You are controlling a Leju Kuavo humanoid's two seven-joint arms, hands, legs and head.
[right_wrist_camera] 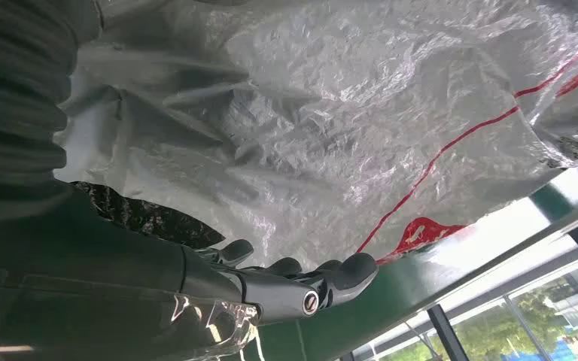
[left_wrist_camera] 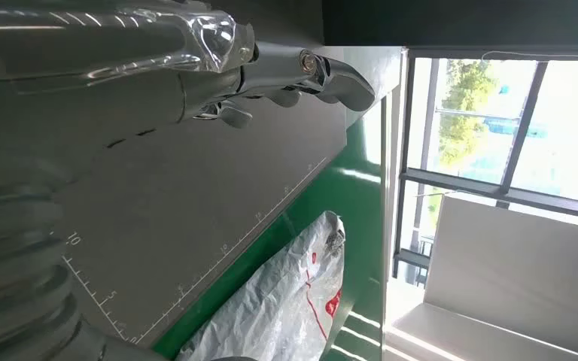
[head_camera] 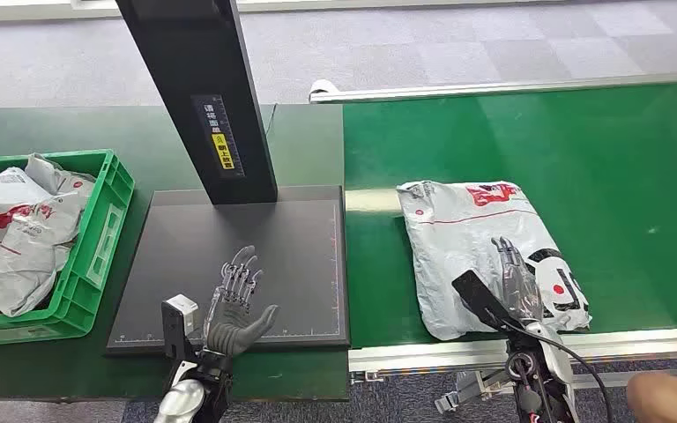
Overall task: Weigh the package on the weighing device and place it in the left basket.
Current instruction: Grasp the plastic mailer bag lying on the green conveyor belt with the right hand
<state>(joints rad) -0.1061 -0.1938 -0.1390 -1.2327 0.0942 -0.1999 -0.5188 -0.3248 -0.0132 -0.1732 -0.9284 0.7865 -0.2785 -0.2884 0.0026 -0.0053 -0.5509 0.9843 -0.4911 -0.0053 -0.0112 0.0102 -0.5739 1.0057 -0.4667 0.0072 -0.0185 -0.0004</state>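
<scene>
- Here's the grey crinkled plastic mailer package with red printing (head_camera: 485, 251), lying flat on the bright green conveyor belt (head_camera: 617, 176), just to the right of the weighing device and not on it.
- The right hand (head_camera: 518, 286) is over the near part of that package, fingers (right_wrist_camera: 286, 282) stretched out side by side, nothing gripped. The right wrist view puts them right against the film, though whether they actually press on it is hard to judge from here.
- A clear plastic cover wraps the right hand, and it blurs the outline of the fingers against the shiny bag.
- Over to the left hand (head_camera: 236, 308): palm up, fingers fanned apart, holding nothing, above the near edge of the flat dark grey weighing platform with ruler marks along its edges (head_camera: 229, 256).
- The black upright column with a yellow label (head_camera: 203, 97) rises from the back of the platform; its top is cut off by the frame.
- On the dark green desk (head_camera: 53, 132), at far left, sits the green plastic slatted basket (head_camera: 97, 238), already holding similar grey mailer bags (head_camera: 18, 229); its left side runs out of the frame.
- A person's bare knee or elbow (head_camera: 665, 397) pokes in at the lower right corner, too cropped to say which.
</scene>
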